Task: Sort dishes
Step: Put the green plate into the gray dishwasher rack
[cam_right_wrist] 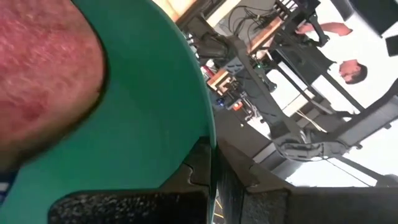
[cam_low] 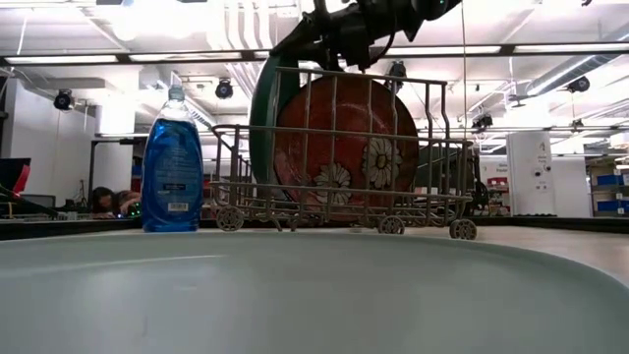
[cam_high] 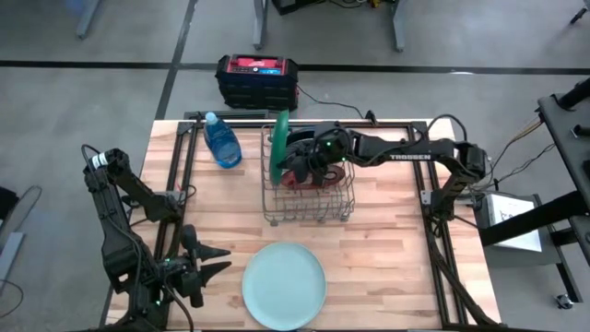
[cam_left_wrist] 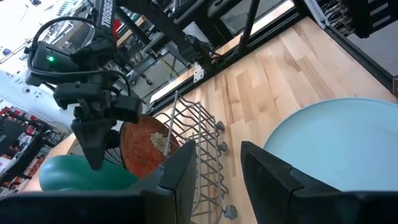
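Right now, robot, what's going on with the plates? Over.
Right gripper over wire rack, closed on upright green plate. Red flowered plate racked beside it. Left gripper open, beside pale flat plate. Nothing blocking.

The green plate (cam_right_wrist: 143,118) fills about the left half of the right wrist view, a red plate (cam_right_wrist: 43,68) overlapping its face.

"TROSSEN" in white letters on right arm (cam_high: 410,155); bottle label unreadable.
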Controlling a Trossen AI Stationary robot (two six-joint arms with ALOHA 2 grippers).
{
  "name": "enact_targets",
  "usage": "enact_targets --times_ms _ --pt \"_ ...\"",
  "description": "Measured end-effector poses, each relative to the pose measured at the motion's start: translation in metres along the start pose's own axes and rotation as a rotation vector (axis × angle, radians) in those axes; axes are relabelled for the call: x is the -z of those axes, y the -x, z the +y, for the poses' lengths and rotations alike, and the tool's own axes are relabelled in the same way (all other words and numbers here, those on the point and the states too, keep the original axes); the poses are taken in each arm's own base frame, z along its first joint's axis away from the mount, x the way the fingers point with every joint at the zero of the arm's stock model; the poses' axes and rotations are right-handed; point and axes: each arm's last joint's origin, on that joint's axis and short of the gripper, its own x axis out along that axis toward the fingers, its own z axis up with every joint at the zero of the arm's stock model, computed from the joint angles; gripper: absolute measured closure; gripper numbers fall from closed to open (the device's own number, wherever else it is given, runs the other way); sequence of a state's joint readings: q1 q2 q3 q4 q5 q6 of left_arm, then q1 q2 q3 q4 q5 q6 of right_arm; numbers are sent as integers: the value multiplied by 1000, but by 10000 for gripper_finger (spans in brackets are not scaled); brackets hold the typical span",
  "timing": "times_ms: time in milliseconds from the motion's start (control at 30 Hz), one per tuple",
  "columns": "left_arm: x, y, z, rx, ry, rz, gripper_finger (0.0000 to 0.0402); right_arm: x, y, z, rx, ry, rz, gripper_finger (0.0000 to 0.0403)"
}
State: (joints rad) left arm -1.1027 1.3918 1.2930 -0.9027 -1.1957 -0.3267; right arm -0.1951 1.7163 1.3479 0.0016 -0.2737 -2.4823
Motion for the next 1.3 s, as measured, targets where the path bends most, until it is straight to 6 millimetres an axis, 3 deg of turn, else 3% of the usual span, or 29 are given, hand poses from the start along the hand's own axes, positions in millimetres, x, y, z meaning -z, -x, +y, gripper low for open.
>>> enact_targets --times_ms 267,967,1300 --pt "0 0 0 0 -4 2 285 -1 -1 -1 3 -101 0 401" --pt "0 0 0 0 -4 2 285 0 -1 -1 5 -150 7 311" --pt "0 0 0 1 -6 3 285 6 1 -6 61 -209 65 293"
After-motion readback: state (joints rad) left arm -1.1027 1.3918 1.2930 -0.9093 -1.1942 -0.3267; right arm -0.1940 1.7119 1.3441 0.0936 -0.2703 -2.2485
